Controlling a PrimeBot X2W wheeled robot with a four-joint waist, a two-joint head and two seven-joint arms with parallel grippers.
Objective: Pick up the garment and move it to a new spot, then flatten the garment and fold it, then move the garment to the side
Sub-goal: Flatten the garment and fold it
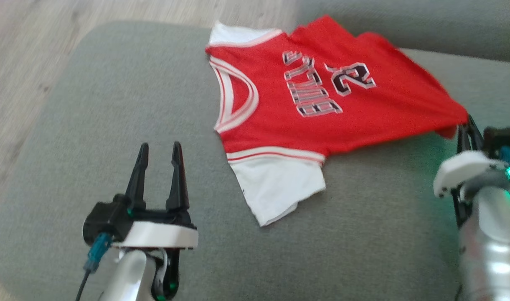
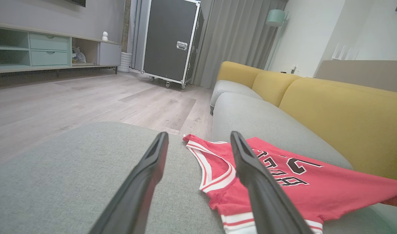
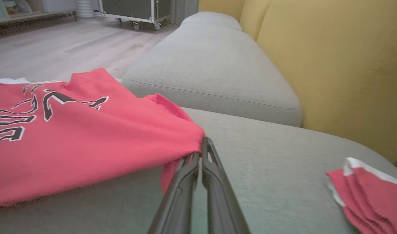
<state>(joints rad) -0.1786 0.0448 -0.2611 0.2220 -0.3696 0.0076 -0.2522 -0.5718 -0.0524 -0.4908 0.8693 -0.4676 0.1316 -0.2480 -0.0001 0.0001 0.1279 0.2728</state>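
grey sofa seat cushion (image 1: pixel 112 125) spreads across the head view, with pale wooden floor (image 1: pixel 25 62) past its far left edge. a red jersey (image 1: pixel 305 121) with white trim, white sleeves and dark lettering lies mostly flat on the far right part of the cushion, its neckline toward the cushion's left and one white sleeve pointing to the near edge. the right gripper (image 3: pixel 201 144) is clenched on the jersey's hem corner near the cushion's right edge, its two dark fingers pressed together on the red cloth, which lifts a little off the cushion there. the left gripper (image 1: pixel 160 146) is released, fingers spread, over bare cushion toward the near left, apart from the jersey. a yellow backrest (image 3: pixel 331 65) stands behind the seat. a second piece of red and white cloth (image 3: pixel 364 188) lies folded near the cushion's right end. a black wheeled case (image 2: pixel 172 42) stands on the floor.
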